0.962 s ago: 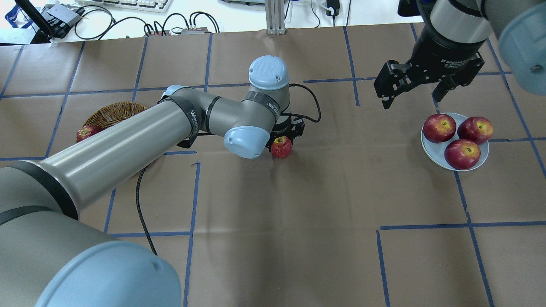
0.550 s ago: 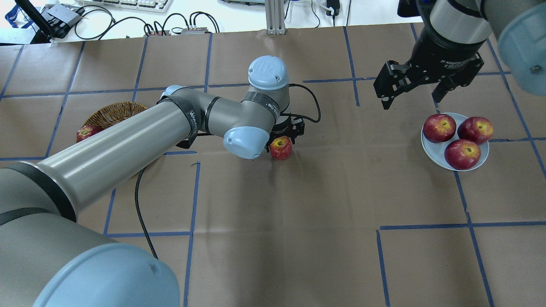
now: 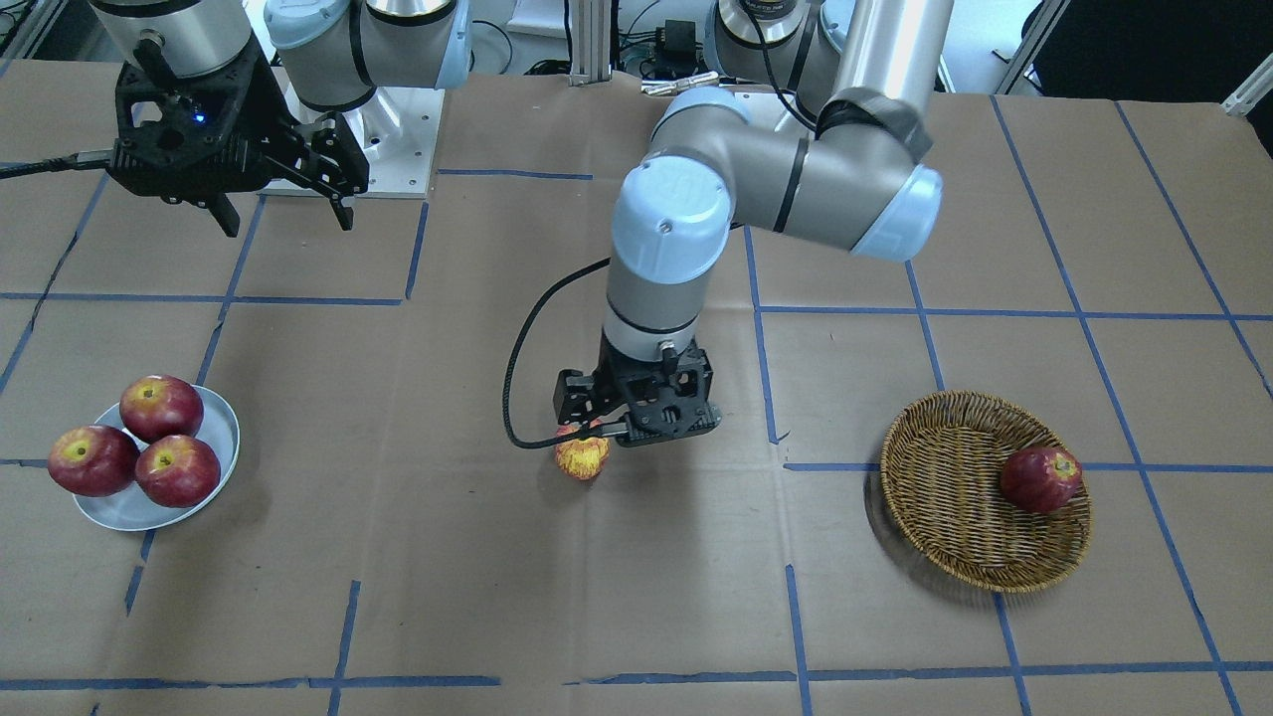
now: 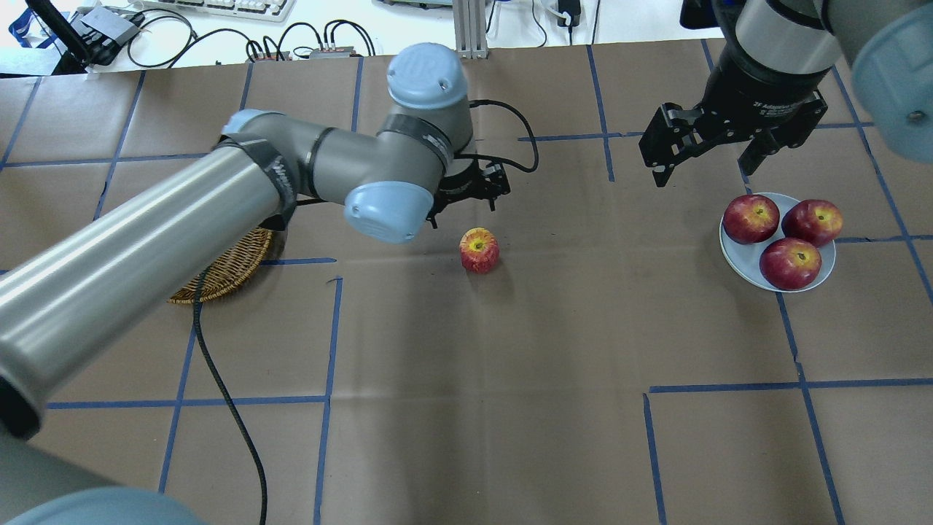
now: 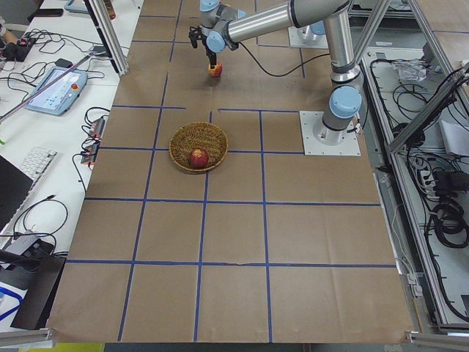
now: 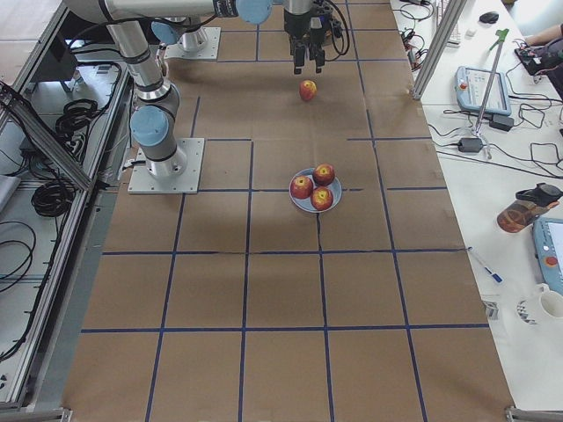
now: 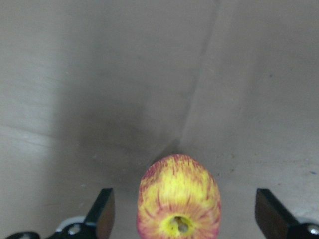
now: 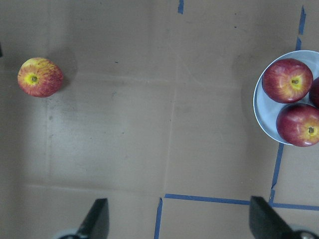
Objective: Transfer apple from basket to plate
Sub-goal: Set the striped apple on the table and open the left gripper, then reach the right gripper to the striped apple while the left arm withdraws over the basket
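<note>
The apple (image 4: 479, 250), red streaked with yellow, lies free on the brown paper mid-table; it also shows in the front view (image 3: 582, 457) and the right wrist view (image 8: 40, 77). My left gripper (image 4: 466, 200) is open and empty just above it, and its wrist view looks down on the apple (image 7: 179, 199) between the fingers (image 7: 102, 216). The wicker basket (image 3: 945, 477) sits at the robot's left and holds one dark red apple (image 3: 1039, 478). The pale plate (image 4: 736, 266) carries three dark red apples (image 4: 790, 263). My right gripper (image 4: 705, 171) is open and empty, hovering behind the plate.
A black cable (image 4: 219, 364) hangs from my left arm across the table. My left arm hides most of the basket (image 4: 226, 270) in the overhead view. Blue tape lines grid the paper. Keyboards and cables lie beyond the far table edge.
My left gripper, which was down around the apple, has lifted and drawn back away from it. The apple stays on the table. The right arm has not moved.
</note>
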`<state>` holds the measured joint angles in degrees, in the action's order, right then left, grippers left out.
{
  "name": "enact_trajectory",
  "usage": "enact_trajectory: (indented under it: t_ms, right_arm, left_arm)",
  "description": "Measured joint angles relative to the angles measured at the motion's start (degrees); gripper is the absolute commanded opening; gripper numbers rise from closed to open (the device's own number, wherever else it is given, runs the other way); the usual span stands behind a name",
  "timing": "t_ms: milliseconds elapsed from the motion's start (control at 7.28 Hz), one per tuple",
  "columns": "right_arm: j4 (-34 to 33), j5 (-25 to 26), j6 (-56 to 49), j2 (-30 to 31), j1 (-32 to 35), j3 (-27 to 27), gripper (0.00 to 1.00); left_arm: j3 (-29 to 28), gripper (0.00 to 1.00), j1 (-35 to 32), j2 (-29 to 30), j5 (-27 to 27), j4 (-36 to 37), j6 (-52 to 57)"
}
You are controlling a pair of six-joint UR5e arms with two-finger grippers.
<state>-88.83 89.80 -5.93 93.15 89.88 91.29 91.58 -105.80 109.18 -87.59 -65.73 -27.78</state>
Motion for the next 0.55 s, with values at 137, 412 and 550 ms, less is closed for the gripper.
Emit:
enact_trajectory:
  t_ms: [137, 412, 550]
  right_arm:
    - [-0.2, 0.0, 0.0, -0.1, 0.2, 0.0, 1.00]
    - [-0.7, 0.1, 1.7, -0.7, 0.6, -0.4, 1.00]
    - [-1.8, -0.1, 4.8, -2.1, 1.5, -0.5, 1.00]
  left_arm:
    - [-0.1, 0.98, 3.3, -5.7, 0.1, -7.1, 5.1]
    - [-0.3, 0.99, 9.6, -16.4, 0.2, -20.5, 14.7]
    - [-0.2, 0.99, 11.7, -20.5, 0.1, -25.3, 20.0]
